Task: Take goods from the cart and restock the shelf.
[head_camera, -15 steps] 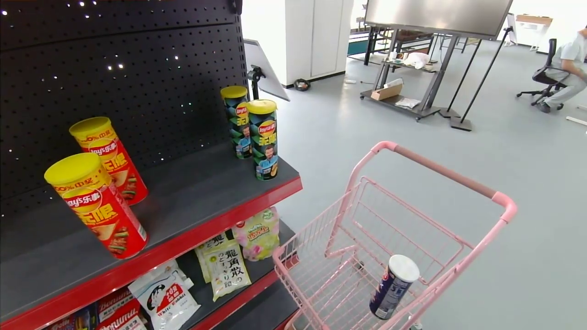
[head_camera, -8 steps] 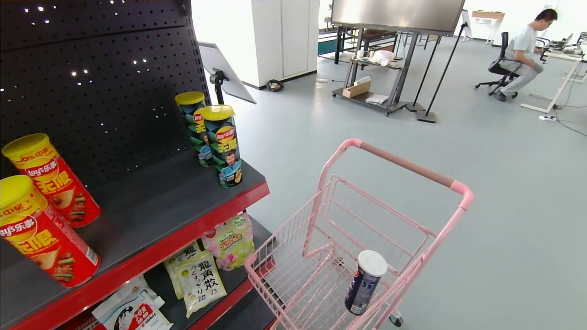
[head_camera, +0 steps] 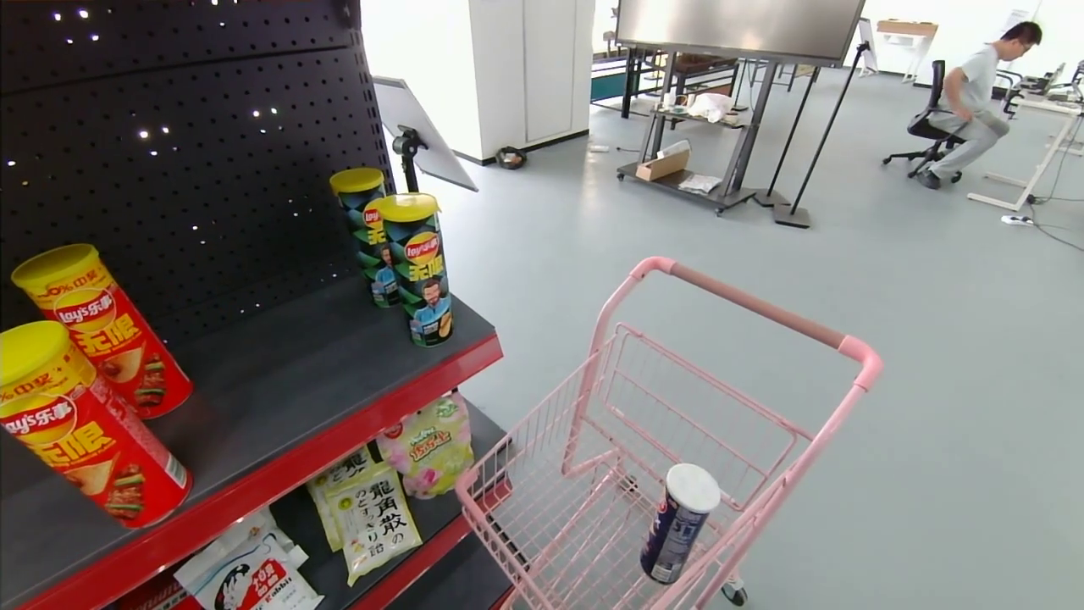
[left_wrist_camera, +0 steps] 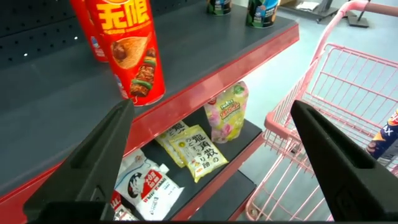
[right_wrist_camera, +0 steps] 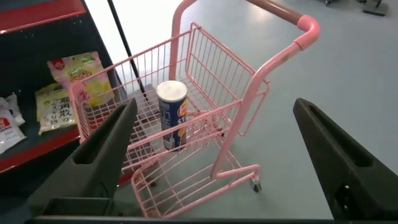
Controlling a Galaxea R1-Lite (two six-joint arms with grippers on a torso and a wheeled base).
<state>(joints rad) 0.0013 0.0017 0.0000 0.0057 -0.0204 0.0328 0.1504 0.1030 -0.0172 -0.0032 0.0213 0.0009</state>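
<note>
From the head view the layout is plain: the shelf (head_camera: pixel 279 373) stands on the left against its black pegboard back (head_camera: pixel 212 127), and the pink cart (head_camera: pixel 745 296) stands near on the right, a basket corner just beside the red edge of the lower board. The dark blue can (head_camera: pixel 677 525), white-lidded, stands on end in the cart's basket, toward its near right side. On the upper board two red cans (head_camera: pixel 72 424) with yellow lids stand at the near left, one behind the other. Two green-patterned cans (head_camera: pixel 419 267) stand at the far right end in the same way, with bare board between the pairs. The left wrist view adds what the head view gives less well. The left gripper (left_wrist_camera: pixel 211 106) hangs in front of the shelf with its fingers (left_wrist_camera: pixel 93 162) spread wide and nothing between them. Past them the lower board is seen closely, with a green and pink bag (left_wrist_camera: pixel 227 112), a yellow and white bag (left_wrist_camera: pixel 199 152) and a white bag (left_wrist_camera: pixel 146 186) lying side by side. The right wrist view looks down on the cart from above. The right gripper (right_wrist_camera: pixel 214 102) is likewise wide open and empty, well above the basket. The can's round lid faces up, and the cart's lower rack (right_wrist_camera: pixel 180 186) and one wheel (right_wrist_camera: pixel 255 183) come into sight beneath the basket.
</note>
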